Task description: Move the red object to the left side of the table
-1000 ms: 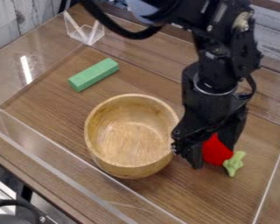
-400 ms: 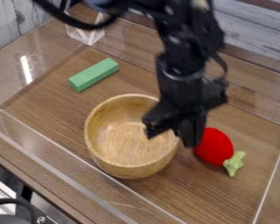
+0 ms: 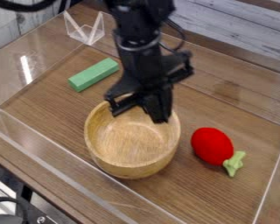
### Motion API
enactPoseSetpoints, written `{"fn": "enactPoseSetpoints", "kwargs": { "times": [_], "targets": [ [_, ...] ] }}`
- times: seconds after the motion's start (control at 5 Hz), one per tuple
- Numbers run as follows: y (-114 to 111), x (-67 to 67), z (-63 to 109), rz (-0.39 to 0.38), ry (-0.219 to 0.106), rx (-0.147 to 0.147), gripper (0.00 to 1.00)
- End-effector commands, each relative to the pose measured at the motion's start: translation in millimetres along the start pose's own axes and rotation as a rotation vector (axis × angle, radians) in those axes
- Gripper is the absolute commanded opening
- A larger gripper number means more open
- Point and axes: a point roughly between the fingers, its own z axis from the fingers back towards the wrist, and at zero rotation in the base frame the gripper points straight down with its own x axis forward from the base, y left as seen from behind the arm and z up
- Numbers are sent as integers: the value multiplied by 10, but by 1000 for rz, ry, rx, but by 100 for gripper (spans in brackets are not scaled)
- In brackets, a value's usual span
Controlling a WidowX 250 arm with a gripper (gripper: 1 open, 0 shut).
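The black gripper (image 3: pixel 140 105) hangs over the wooden bowl (image 3: pixel 130 144), above its far rim, its jaws standing open and nothing to be seen in them. The arm (image 3: pixel 136 44) comes in from the far edge of the view and hides part of the tabletop (image 3: pixel 49 120) behind the bowl. The red toy fruit (image 3: pixel 210 145) lies on the tabletop just beside the bowl, on the right of the view, apart from the gripper. Its light green leafy stem (image 3: pixel 234 161) points toward the near right corner. The bowl is pale inside, round and upright, and takes up the middle of the near part of the view. A green rectangular block (image 3: pixel 94 75) lies beyond the bowl, on the left of the view. Along the left, a clear low wall (image 3: pixel 17 129) borders the wood-grain surface. A dark cable curves in at the near left corner.
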Motion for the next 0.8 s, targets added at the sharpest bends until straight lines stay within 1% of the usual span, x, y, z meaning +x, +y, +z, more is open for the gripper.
{"fn": "enactPoseSetpoints", "kwargs": {
  "times": [0.0, 0.4, 0.6],
  "targets": [
    [-197, -3, 95, -17, -12, -45, 0],
    [-231, -130, 257, -50, 6, -30, 0],
    [-309, -227, 227, -6, -1, -21, 0]
  ]
}}
